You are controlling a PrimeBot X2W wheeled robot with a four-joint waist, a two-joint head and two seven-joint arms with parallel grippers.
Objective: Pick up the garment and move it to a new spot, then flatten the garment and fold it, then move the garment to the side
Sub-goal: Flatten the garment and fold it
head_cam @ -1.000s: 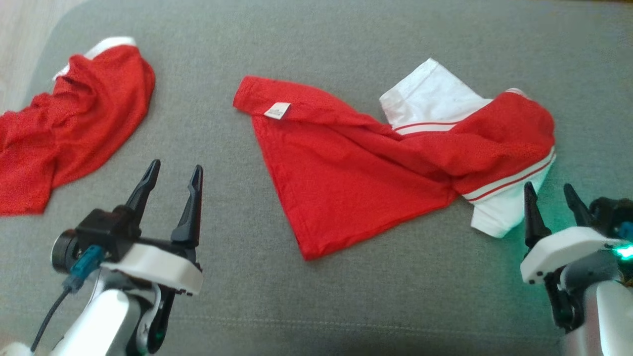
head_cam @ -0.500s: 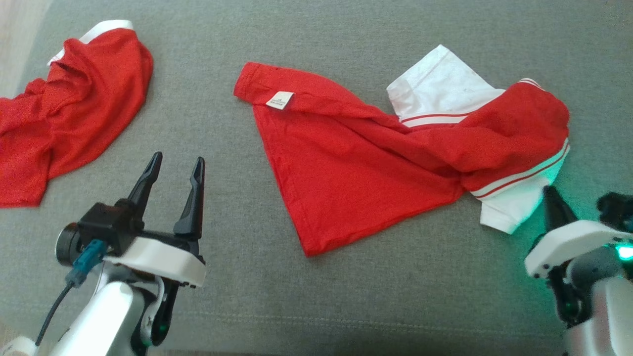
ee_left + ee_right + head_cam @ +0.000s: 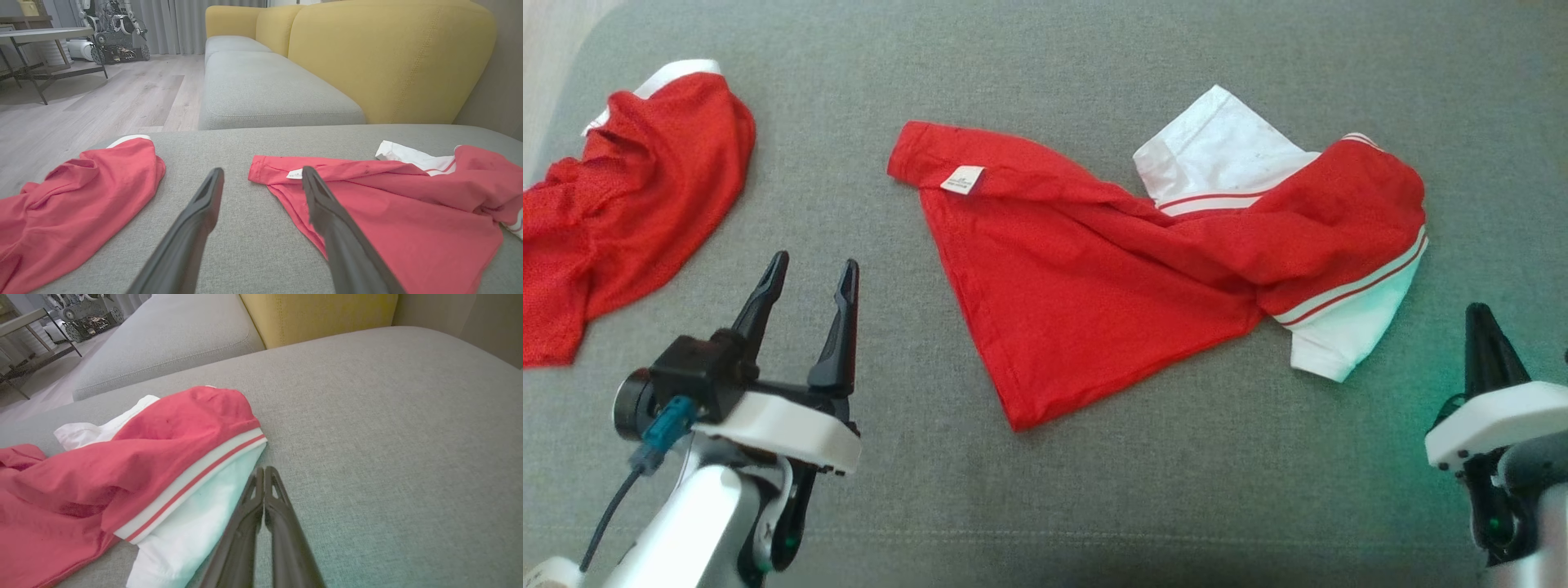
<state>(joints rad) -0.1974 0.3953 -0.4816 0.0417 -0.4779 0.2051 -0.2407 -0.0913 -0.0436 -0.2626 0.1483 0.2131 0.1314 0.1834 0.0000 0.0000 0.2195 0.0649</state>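
Red-and-white garment (image 3: 1094, 278) is lying crumpled on grey cushion (image 3: 1045, 506). Left gripper (image 3: 814, 263) is hovering near-left, fingers apart. Right gripper (image 3: 263, 470) is hovering just beside white sleeve (image 3: 192, 526), fingers pressed together, empty.

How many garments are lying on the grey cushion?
2. A crumpled red garment lies at the left edge of the cushion; a red-and-white garment lies spread across the middle and right. More could be outside the pictures.

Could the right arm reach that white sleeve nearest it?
Probably yes: the right gripper sits close beside the white sleeve with nothing between them, though it is shut and would have to open first.
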